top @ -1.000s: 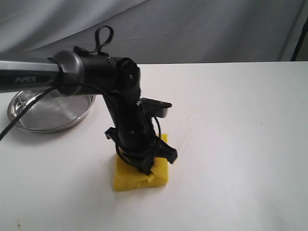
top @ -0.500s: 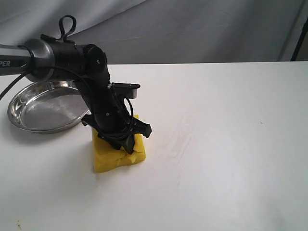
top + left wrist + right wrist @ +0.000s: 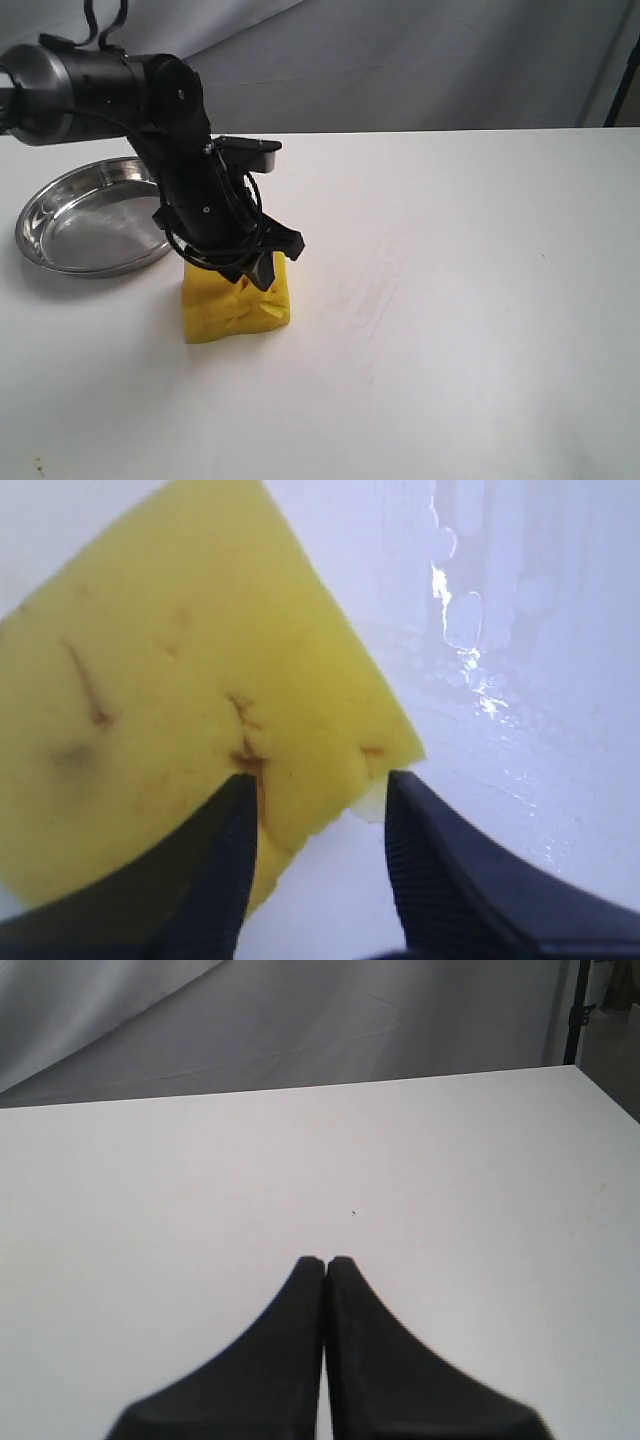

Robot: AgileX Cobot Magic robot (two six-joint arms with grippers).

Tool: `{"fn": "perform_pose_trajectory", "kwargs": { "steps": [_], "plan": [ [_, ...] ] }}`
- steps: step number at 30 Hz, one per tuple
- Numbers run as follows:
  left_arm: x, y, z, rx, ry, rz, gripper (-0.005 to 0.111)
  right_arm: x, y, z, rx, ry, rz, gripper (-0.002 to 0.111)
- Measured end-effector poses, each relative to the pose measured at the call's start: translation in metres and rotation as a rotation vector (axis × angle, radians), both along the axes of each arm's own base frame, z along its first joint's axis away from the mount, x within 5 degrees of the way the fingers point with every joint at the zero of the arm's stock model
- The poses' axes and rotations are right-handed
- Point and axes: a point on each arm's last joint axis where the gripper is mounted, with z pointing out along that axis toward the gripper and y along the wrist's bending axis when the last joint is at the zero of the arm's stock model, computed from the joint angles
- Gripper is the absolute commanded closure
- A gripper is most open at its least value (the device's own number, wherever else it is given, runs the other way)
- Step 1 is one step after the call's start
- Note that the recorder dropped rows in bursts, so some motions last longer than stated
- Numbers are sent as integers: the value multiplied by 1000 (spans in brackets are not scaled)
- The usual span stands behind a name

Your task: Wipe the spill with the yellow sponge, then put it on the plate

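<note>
My left gripper is open over one creased edge of the yellow sponge. The sponge is below the fingers, on the white table, right beside the near-right rim of the plate. In the left wrist view the sponge shows brown marks on its face, and the gripper is open over its corner. No tan-brown spill shows anywhere. My right gripper is shut on nothing over bare table and is outside the exterior view.
Faint pale wet streaks lie on the white table to the right of the sponge; the same wet streaks glint in the left wrist view. A grey cloth backdrop hangs behind the table's far edge.
The left arm has moved the sponge leftward, from the table's middle to beside the plate, and risen a little off it. Its grip on the sponge has opened.
</note>
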Motion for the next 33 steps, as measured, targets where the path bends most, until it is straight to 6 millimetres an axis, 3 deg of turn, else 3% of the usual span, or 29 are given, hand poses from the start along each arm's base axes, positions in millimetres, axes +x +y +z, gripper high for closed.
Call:
{"fn": "perform_pose_trajectory", "kwargs": {
  "steps": [4,9,13,16,22,24,30,33],
  "plan": [
    [-3,1,14,-14,-27,-2,45,0,0,0,0,0,0,108],
    [1,7,19,37,-96,-23,45,0,0,0,0,0,0,108],
    [8,15,10,153,-136,-41,45,0,0,0,0,0,0,108],
    [11,18,-3,199,-122,-50,55,0,0,0,0,0,0,108],
    [14,15,-23,199,-91,-43,90,0,0,0,0,0,0,108],
    [14,14,-27,192,-82,-38,107,0,0,0,0,0,0,108],
    [24,8,-42,162,-115,25,107,0,0,0,0,0,0,108],
    [48,-3,-41,118,-200,90,107,0,0,0,0,0,0,108]
  ]
}}
